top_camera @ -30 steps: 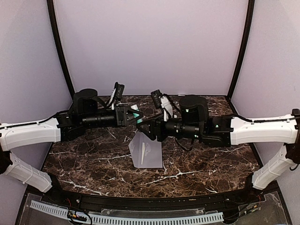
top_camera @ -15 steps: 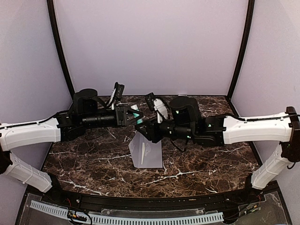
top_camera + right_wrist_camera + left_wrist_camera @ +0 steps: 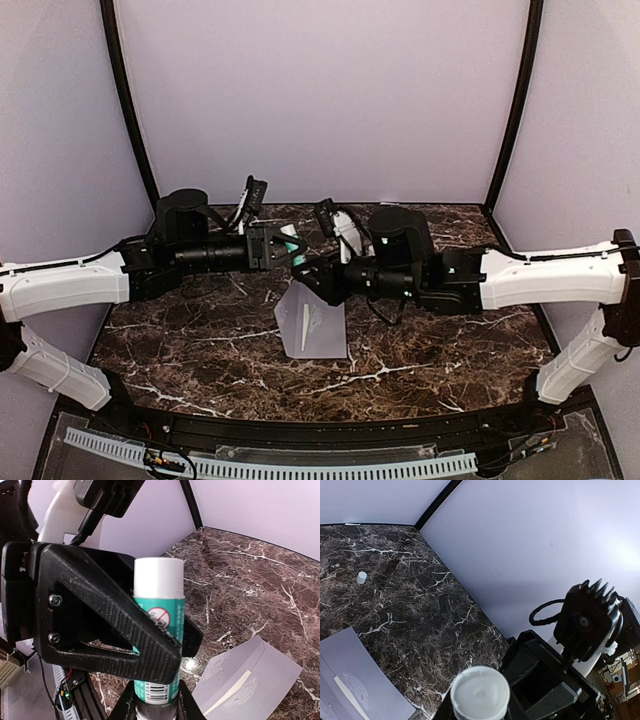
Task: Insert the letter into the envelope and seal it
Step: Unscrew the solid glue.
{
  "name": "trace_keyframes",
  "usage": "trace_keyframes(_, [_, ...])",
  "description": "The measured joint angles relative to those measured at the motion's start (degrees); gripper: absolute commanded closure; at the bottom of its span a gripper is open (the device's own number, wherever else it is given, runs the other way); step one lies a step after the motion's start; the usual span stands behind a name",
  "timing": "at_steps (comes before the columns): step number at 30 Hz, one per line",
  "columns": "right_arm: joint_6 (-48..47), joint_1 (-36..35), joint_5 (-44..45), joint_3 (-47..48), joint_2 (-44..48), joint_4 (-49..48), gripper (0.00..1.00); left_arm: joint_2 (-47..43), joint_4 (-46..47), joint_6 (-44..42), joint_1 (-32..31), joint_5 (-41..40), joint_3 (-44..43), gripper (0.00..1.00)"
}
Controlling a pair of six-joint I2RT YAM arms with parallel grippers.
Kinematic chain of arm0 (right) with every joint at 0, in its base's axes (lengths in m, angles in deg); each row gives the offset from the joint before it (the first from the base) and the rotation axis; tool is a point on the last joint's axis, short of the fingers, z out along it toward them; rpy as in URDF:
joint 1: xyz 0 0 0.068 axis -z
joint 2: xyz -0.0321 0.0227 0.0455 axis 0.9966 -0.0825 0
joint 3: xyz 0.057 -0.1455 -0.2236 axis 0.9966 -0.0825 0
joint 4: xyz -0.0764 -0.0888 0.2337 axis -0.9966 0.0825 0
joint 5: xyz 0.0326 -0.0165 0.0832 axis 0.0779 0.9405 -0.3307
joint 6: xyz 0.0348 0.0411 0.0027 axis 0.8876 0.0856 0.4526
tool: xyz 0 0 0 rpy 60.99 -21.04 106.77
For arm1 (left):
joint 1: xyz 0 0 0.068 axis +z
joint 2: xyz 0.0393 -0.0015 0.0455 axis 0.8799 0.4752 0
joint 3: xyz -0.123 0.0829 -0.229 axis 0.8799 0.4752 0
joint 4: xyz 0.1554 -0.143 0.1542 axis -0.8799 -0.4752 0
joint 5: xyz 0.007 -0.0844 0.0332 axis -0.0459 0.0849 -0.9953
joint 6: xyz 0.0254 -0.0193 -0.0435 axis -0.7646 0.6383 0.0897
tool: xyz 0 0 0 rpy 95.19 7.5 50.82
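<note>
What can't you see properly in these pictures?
Letter: in no view; maybe inside the envelope, can't tell.
Top view: glue stick partly hidden by the left fingers.
Left wrist: white speck, too small to name.
Right wrist: right fingers cut off by the bottom edge, grip unclear.

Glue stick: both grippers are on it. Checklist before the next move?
1. Left gripper clamped on glue stick: ok.
2. Right gripper closed on the stick's lower end: ok.
3. Stick held clear above the table: ok.
4. Envelope lying flat, flap open: ok.
5. Letter fully inside envelope: cannot tell; only a cream strip shows at the opening.
6. Stick's cap off: cannot tell; a small white piece lies on the table.
</note>
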Motion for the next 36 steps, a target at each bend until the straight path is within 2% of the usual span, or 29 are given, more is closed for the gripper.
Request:
trace_keyframes(2, [0.9, 0.83, -2.91, -1.88, 1.33, -1.81, 0.91, -0.02, 0.57, -0.26, 0.0, 1.53, 0.0, 1.0])
trace_keyframes(7, [5.66, 4.7, -16.72, -7.54, 4.37, -11.43, 0.94, -0.02, 5.29, -0.98, -0.11, 7.39, 0.07, 1.0])
trace_keyframes(12, [9.99, 6.6, -26.62, -9.53, 4.7, -17.79, 0.94, -0.26, 10.25, -0.9, -0.11, 12.85, 1.25, 1.0])
trace_keyframes(14, [10.95, 6.86, -29.05, -9.81, 4.7, -19.1, 0.9, -0.44, 11.93, -0.76, -0.11, 14.53, 1.66, 1.0])
trace_keyframes(16, [11.61, 7.02, -30.8, -9.88, 4.7, -19.98, 0.81, -0.81, 12.92, -0.66, -0.11, 15.32, 2.01, 1.0])
trace_keyframes(20, [10.47, 6.99, -30.69, -9.88, 5.38, -19.08, 0.58, -1.77, 12.44, -0.81, -0.5, 13.4, 2.29, 1.0])
trace_keyframes(23, [8.28, 7.82, -28.04, -10.47, 8.48, -15.19, 0.44, -4.07, 9.62, -0.87, -0.42, 8.76, 2.99, 1.0])
trace_keyframes(29, [5.03, 9.01, -21.51, -11.43, 15.5, -8.63, 0.37, -9.07, 5.42, -0.7, -0.26, 1.92, 4.44, 1.0])
trace_keyframes(36, [2.78, 6.38, -17.18, -10.75, 12.81, -4.15, 0.33, -9.49, 3.78, 0.92, -0.26, -0.52, 4.42, 1.0])
